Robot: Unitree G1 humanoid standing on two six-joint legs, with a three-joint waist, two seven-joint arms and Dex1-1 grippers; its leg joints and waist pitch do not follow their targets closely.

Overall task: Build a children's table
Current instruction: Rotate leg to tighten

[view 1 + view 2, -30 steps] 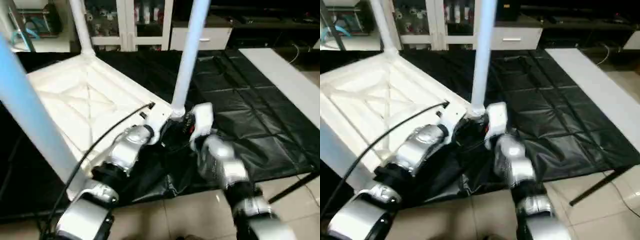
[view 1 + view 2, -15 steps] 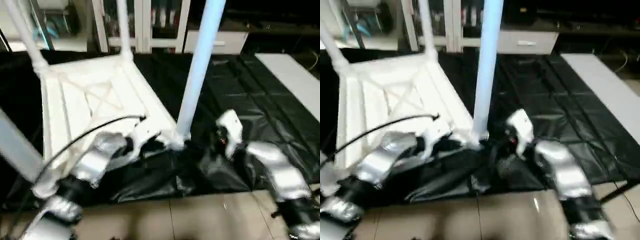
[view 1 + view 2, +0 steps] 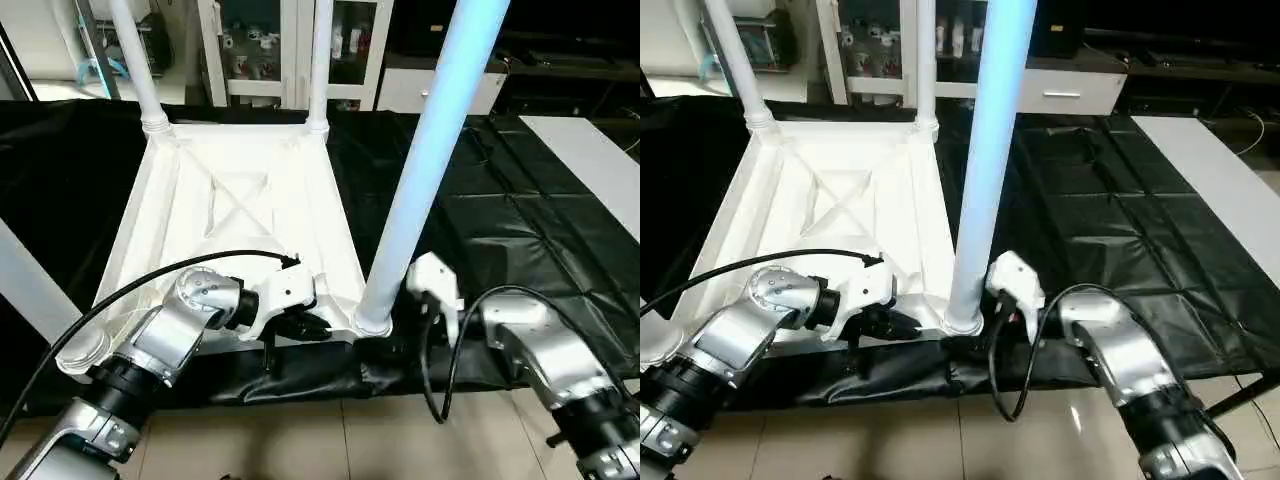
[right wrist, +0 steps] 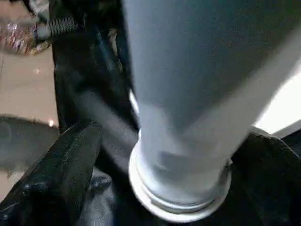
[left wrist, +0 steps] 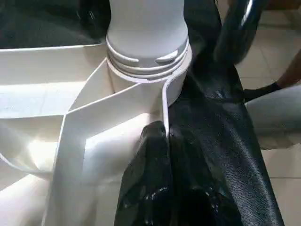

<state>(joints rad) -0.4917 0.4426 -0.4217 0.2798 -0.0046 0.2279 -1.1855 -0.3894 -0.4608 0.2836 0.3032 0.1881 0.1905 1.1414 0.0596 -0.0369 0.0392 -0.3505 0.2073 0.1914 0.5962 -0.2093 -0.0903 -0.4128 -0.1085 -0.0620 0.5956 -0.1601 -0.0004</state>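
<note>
left gripper pinched on tabletop rim | right gripper spread around leg

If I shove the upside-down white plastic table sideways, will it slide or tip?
The white plastic table probably slides: its wide tabletop lies flat on glossy black sheeting. The sheeting may bunch instead. Pushing high on the near leg seems likelier to tip it.

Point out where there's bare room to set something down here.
Bare black sheet lies between the near leg and the white board. It is crowded at the tabletop's near corner, where both grippers sit.
</note>
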